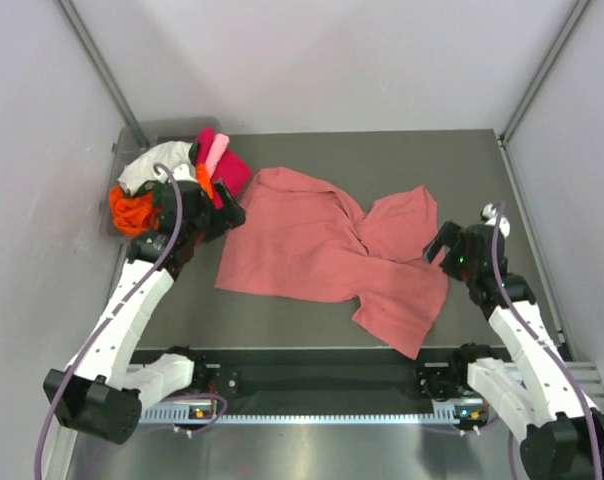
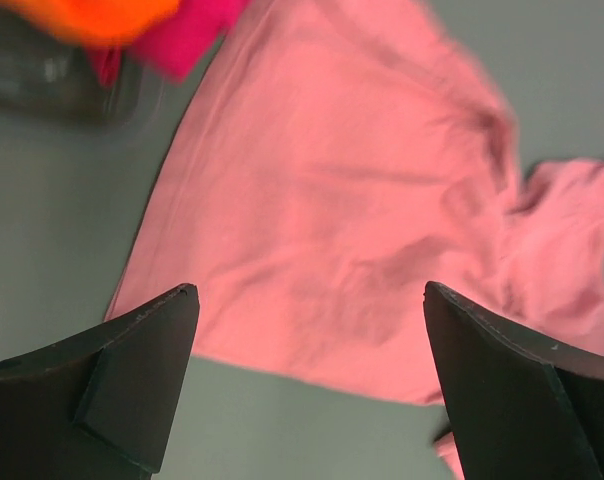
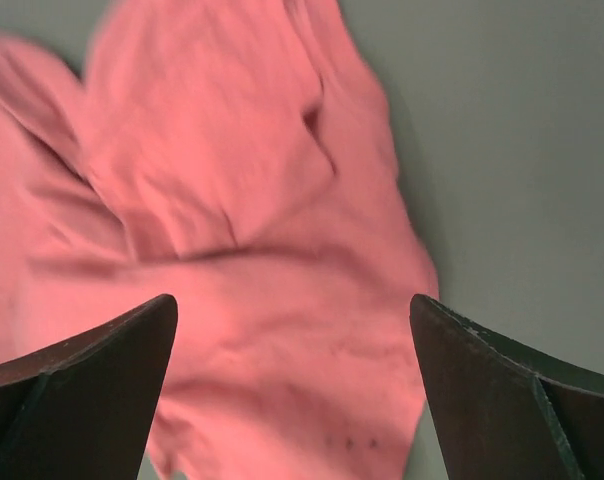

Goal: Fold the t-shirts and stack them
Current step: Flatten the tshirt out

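A dusty salmon-pink t-shirt (image 1: 317,250) lies rumpled and partly spread in the middle of the table, with a fold running across its right half. My left gripper (image 1: 232,214) hovers open at the shirt's upper-left edge. In the left wrist view the shirt (image 2: 332,200) lies beyond the open left gripper (image 2: 310,292), and nothing is between its fingers. My right gripper (image 1: 443,243) stands open over the shirt's right edge. The right wrist view shows the shirt (image 3: 252,250) below the open right gripper (image 3: 292,302). More t-shirts are heaped at the back left: orange (image 1: 132,210), white (image 1: 150,166), magenta (image 1: 232,172), light pink (image 1: 218,150).
The heap sits in a clear bin (image 1: 132,135) at the table's back-left corner, close behind my left arm. White walls close in the table on the left, back and right. A black rail (image 1: 322,380) runs along the near edge between the arm bases.
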